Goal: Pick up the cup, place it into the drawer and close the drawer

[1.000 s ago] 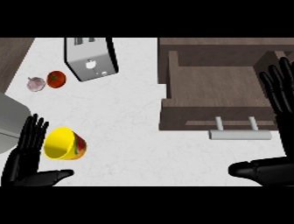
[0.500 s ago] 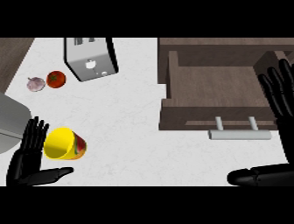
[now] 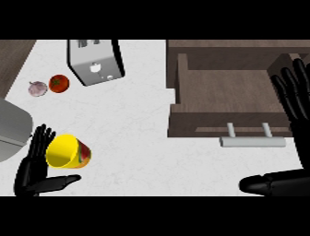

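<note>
A yellow cup (image 3: 66,151) with a coloured pattern on its side stands upright on the white counter at the lower left. My left hand (image 3: 36,166) is open right beside it on its left, fingers straight up and thumb stretched out below the cup. The brown drawer (image 3: 185,120) stands pulled open at the upper right, its inside bare, with a pale bar handle (image 3: 253,141) on its front. My right hand (image 3: 302,99) is open at the right edge, fingers straight over the drawer's right side, thumb low near the bottom.
A silver toaster (image 3: 95,61) stands at the top middle. A tomato (image 3: 60,83) and a small garlic bulb (image 3: 37,88) lie left of it. A grey appliance (image 3: 1,124) fills the left edge. White counter (image 3: 130,138) lies between cup and drawer.
My right hand has hardly moved. The left hand has moved slightly right, towards the cup; the cup has not moved.
</note>
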